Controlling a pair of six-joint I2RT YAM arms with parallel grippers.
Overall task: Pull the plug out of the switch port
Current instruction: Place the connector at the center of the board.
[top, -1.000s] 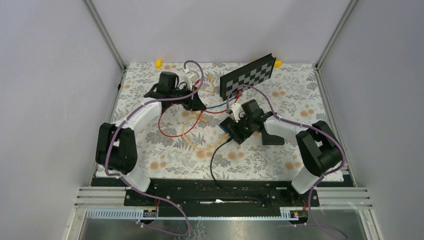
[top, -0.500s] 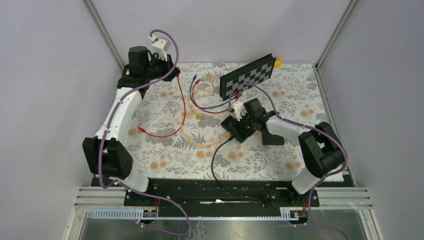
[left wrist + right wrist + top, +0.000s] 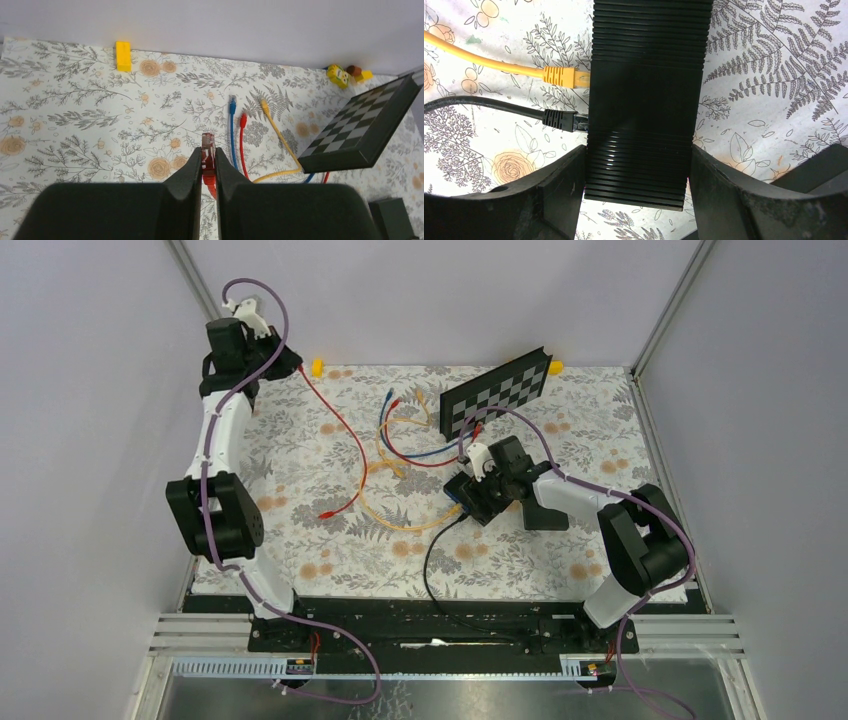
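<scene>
My left gripper (image 3: pixel 208 154) is shut on a red plug (image 3: pixel 207 142), whose clear tip sticks out past the fingertips. In the top view it (image 3: pixel 288 363) is raised at the far left corner, and the red cable (image 3: pixel 358 445) trails from it down to the mat. My right gripper (image 3: pixel 638 165) is shut on the black ribbed switch (image 3: pixel 644 95), one finger on each side. It shows in the top view (image 3: pixel 478 495) at centre right. A yellow plug (image 3: pixel 565 77) and a black plug (image 3: pixel 565 121) sit in ports on the switch's left side.
A tilted checkerboard panel (image 3: pixel 497 392) stands behind the switch. Loose blue, red and yellow cable ends (image 3: pixel 239 117) lie on the floral mat. A yellow block (image 3: pixel 123 55) sits at the back wall and small toys (image 3: pixel 345 75) at the back right. Walls close in left and right.
My left arm has swung from the middle of the mat up to the far left corner with the red plug, dragging its cable. My right gripper stays on the switch.
</scene>
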